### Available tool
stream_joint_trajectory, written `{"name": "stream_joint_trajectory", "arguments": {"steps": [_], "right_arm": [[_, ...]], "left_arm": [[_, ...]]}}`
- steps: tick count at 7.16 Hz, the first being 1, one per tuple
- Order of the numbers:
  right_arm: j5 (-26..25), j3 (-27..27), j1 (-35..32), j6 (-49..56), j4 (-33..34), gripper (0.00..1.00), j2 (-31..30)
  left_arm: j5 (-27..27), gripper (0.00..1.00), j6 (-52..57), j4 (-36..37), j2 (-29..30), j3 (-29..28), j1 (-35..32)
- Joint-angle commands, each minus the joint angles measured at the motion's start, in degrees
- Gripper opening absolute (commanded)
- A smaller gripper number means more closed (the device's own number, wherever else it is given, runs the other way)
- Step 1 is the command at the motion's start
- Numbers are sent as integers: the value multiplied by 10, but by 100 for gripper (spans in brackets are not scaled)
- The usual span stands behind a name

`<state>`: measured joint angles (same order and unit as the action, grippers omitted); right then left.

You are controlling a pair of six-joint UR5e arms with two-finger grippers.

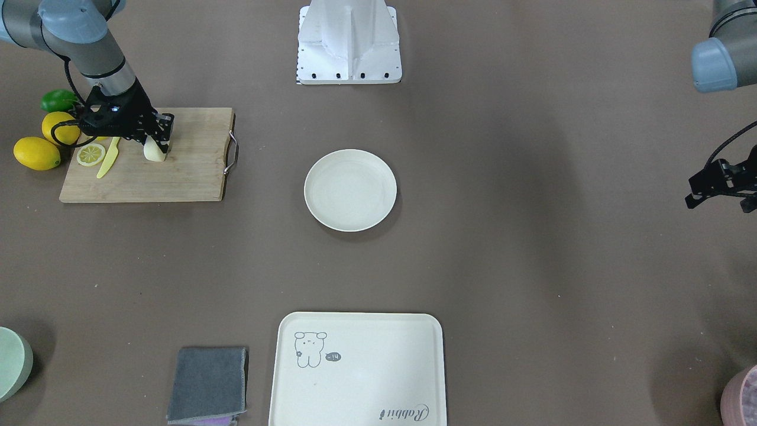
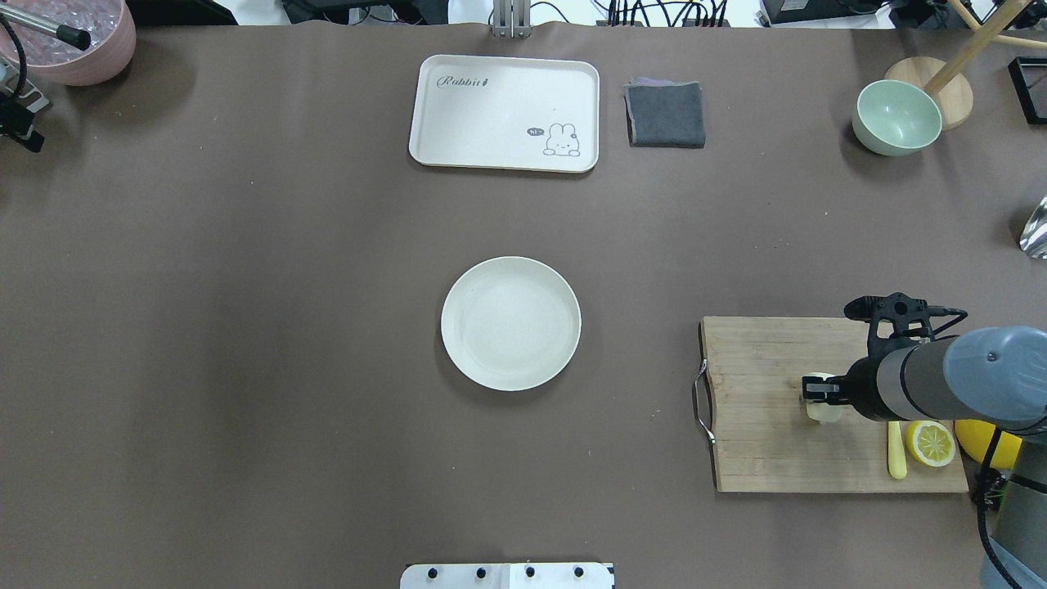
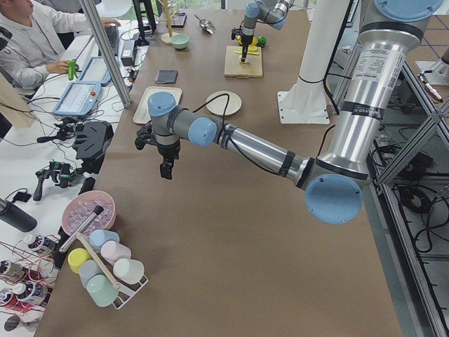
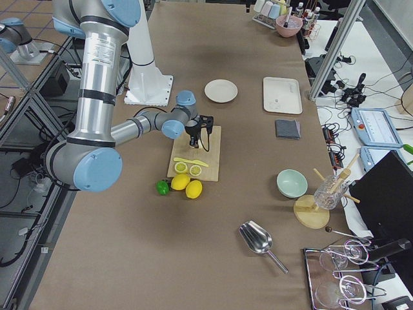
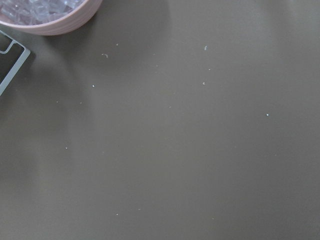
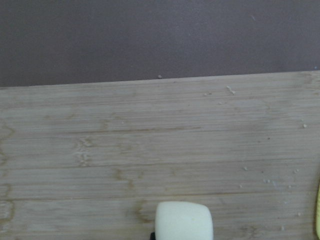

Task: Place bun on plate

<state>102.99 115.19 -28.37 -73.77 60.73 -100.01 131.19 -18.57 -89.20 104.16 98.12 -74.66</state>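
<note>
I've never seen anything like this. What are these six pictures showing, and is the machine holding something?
These are two robot arms at one table, photographed at once by six cameras: one facing the robot, one above and behind it, one at each table end, one on each wrist. The right arm reaches over a wooden cutting board, its jaws closing around a pale bun; the right wrist picture shows that bun up close. Lemons and a lemon slice lie nearby. The round plate in the middle is empty. The left arm hangs off to the side, holding nothing. A rabbit tray, grey cloth and green bowl sit farther off.
</note>
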Motion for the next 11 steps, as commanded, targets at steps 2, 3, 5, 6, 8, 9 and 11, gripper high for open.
{"name": "stream_joint_trajectory", "arguments": {"steps": [2,3,5,6,8,9,11], "right_arm": [[15,8,-4,0,5,24,17],[15,-2,-4,0,33,21,59],[13,-10,-3,-5,198,20,203],[12,-23,0,-28,226,20,250],[12,-90,5,-65,228,20,342],[10,-117,12,-80,228,21,381],[6,-167,25,-109,228,21,439]], "left_arm": [[5,98,-2,-1,-7,5,-1],[6,98,-2,-1,-9,9,-1],[13,98,-2,-1,-18,23,-3],[13,98,-2,-1,-18,24,-3],[13,98,-2,0,-17,23,-2],[13,98,-3,-1,-18,23,-2],[13,98,-5,0,-17,23,-2]]}}
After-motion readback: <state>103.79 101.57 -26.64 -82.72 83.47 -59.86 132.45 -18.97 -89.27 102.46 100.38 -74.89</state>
